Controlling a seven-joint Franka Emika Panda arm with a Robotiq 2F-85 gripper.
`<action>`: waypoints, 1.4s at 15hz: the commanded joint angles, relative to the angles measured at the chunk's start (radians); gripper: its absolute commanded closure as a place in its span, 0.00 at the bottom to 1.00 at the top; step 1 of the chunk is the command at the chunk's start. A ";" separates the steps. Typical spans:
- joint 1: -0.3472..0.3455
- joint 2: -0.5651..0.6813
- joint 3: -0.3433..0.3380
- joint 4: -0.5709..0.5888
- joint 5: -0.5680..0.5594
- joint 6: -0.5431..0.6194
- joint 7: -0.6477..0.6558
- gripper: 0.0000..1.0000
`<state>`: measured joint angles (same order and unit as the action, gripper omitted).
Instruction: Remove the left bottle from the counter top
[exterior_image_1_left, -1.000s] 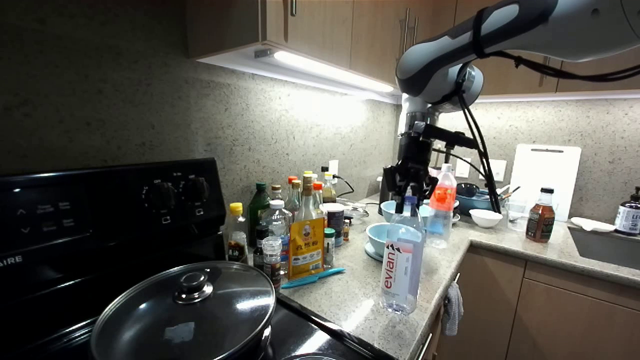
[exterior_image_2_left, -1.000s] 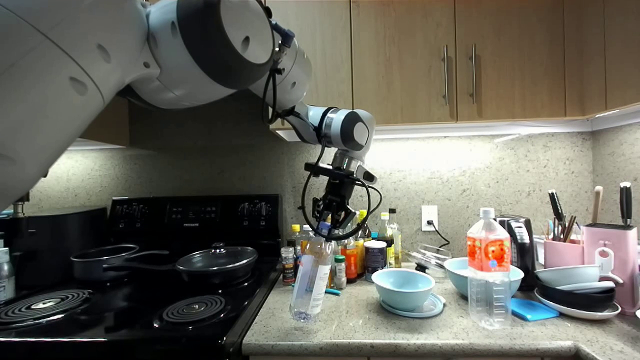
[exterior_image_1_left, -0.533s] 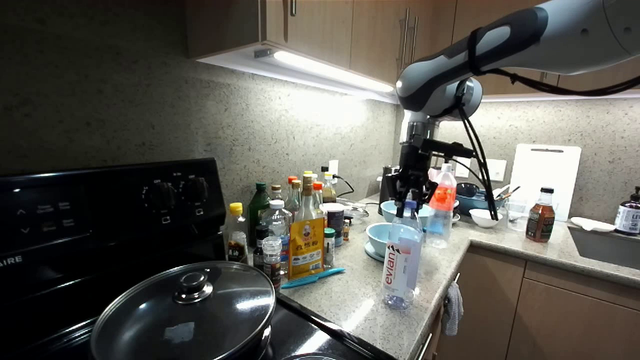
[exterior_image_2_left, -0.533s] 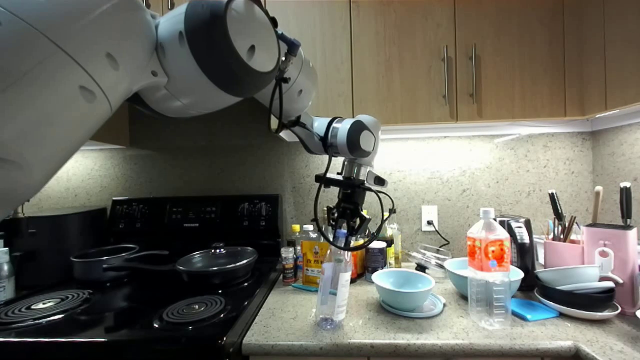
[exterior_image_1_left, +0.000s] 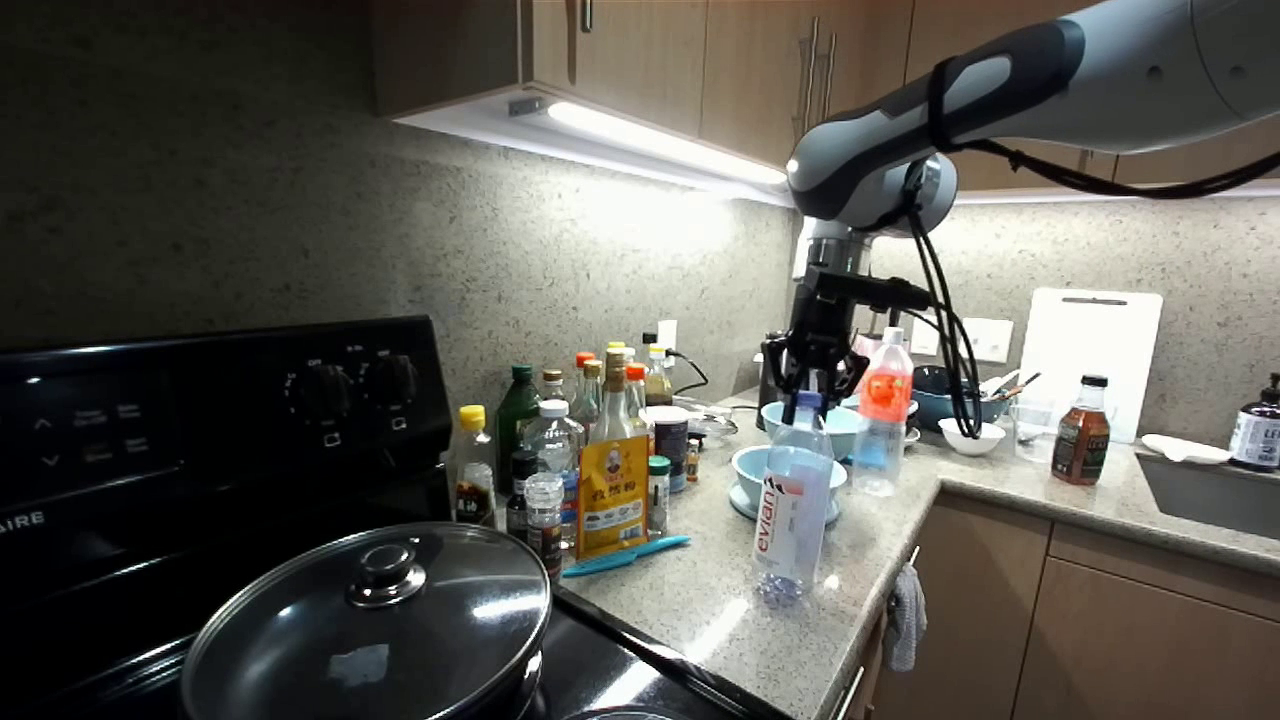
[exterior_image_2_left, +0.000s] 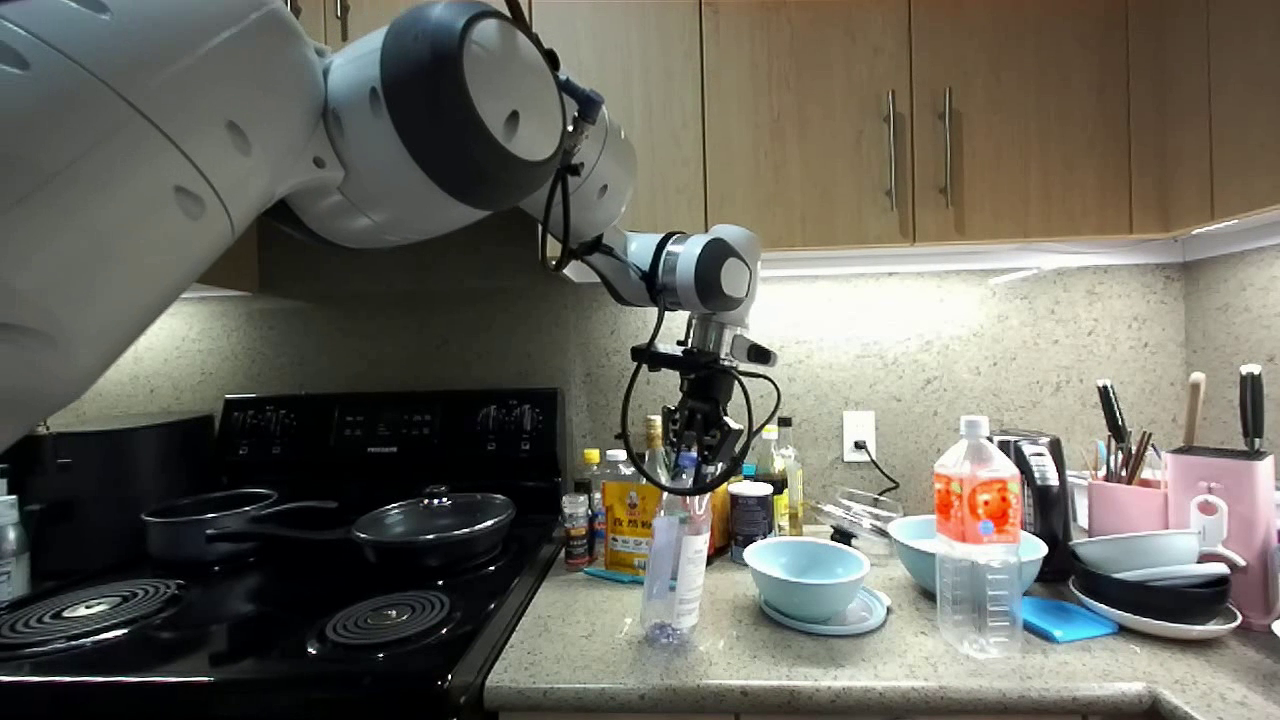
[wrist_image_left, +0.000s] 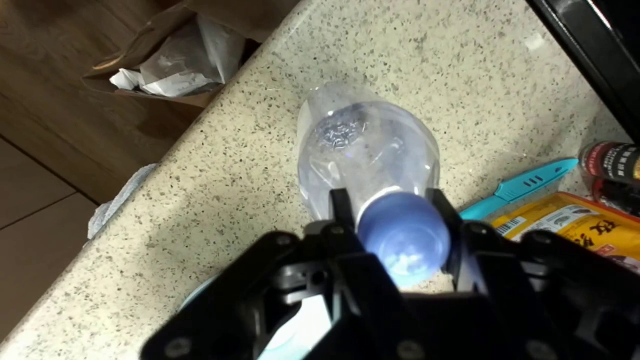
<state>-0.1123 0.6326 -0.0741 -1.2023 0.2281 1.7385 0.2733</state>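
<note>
The left bottle, a clear whitish plastic bottle with a blue cap, shows in both exterior views, and from above in the wrist view. My gripper is shut on its neck just under the cap, with one finger on each side; it also shows in an exterior view and the wrist view. The bottle hangs slightly tilted over the grey speckled counter top. I cannot tell whether its base touches the surface. The counter top also shows in the wrist view.
A light blue bowl stands beside the bottle. A large bottle with an orange label stands further along. Condiment bottles, a yellow packet and a teal knife lie behind. The black stove borders the counter.
The gripper and bottle have moved together, to the right in an exterior view, away from the stove. The bottle has swung a little closer to upright.
</note>
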 joint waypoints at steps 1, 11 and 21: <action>0.007 0.094 0.018 0.217 0.013 -0.080 0.073 0.86; 0.049 0.061 0.018 0.159 -0.036 0.109 -0.033 0.86; 0.077 0.055 -0.012 0.152 -0.047 0.215 0.037 0.86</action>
<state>-0.0211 0.7156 -0.0708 -1.0185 0.1771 1.9813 0.2728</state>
